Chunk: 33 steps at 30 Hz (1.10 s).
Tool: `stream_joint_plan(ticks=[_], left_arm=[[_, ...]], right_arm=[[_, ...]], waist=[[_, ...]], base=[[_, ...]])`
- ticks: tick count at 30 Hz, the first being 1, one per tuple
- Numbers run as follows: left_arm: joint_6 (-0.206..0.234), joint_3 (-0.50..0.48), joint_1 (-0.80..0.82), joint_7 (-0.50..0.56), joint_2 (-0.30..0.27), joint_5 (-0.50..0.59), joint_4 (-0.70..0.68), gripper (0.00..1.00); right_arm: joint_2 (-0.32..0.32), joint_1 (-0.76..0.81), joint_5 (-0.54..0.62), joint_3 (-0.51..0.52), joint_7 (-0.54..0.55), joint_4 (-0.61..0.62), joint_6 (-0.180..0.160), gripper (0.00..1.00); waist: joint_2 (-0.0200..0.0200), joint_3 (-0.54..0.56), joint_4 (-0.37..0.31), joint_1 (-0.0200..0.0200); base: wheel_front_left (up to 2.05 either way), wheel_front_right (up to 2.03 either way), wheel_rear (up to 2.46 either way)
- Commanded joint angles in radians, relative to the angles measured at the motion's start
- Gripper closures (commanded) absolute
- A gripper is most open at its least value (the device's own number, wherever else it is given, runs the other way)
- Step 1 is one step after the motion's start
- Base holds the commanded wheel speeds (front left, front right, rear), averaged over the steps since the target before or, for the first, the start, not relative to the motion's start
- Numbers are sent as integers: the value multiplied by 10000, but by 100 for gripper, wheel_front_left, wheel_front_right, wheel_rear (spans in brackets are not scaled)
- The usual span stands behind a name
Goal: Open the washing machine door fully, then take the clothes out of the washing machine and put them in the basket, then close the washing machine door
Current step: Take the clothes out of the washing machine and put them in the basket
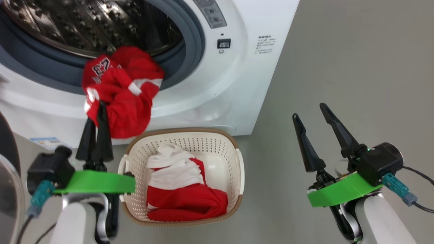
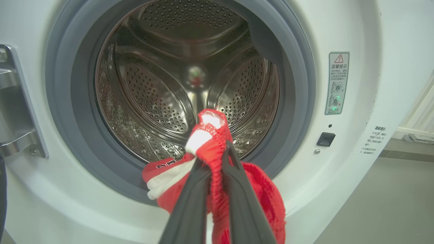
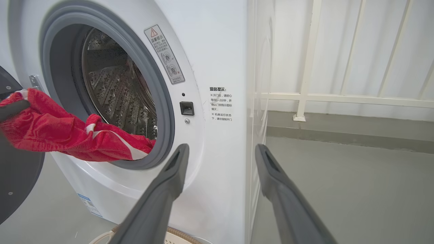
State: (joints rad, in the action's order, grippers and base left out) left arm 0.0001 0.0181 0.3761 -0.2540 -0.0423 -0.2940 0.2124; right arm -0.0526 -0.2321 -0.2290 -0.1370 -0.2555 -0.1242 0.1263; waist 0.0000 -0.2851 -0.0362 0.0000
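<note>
Reading 23, red jersey [image 1: 122, 91], washer warning label [image 2: 337, 83]

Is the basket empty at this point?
No, partly filled: a red and white jersey lies inside the basket, its right side bare.

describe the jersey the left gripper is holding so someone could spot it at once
Find the big white washing machine; a red jersey spills out of its mouth over the grey rubber ring, pinched in the shut left gripper. Unlike the red and white clothes lying in the cream basket below, it hangs in the air and shows a white-edged black number on top.
</note>
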Motion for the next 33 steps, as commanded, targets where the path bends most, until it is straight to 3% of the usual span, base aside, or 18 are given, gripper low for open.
stream_joint_plan(ticks=[1,8,21,26,33], left_arm=[[3,-302,-236,-77,-135,99,-407,100],[92,28,-979,-78,-90,-68,-902,100],[726,923,-2020,-77,-81,-779,-1683,100],[693,1443,-1806,-59,-81,-1000,-1012,100],[500,2063,-596,-63,-80,-1322,1122,100]], right_arm=[[24,144,-46,-162,-63,213,44,0],[24,336,-14,-67,-63,263,44,0],[24,556,139,38,-63,347,44,0],[24,466,184,68,-63,452,44,0],[24,234,159,-140,-63,446,44,0]], waist=[[0,286,45,0],[0,558,122,0],[0,571,234,0],[0,313,315,0],[0,-319,340,0]], base=[[0,0,0],[0,0,0],[0,0,0],[0,0,0],[0,0,0]])
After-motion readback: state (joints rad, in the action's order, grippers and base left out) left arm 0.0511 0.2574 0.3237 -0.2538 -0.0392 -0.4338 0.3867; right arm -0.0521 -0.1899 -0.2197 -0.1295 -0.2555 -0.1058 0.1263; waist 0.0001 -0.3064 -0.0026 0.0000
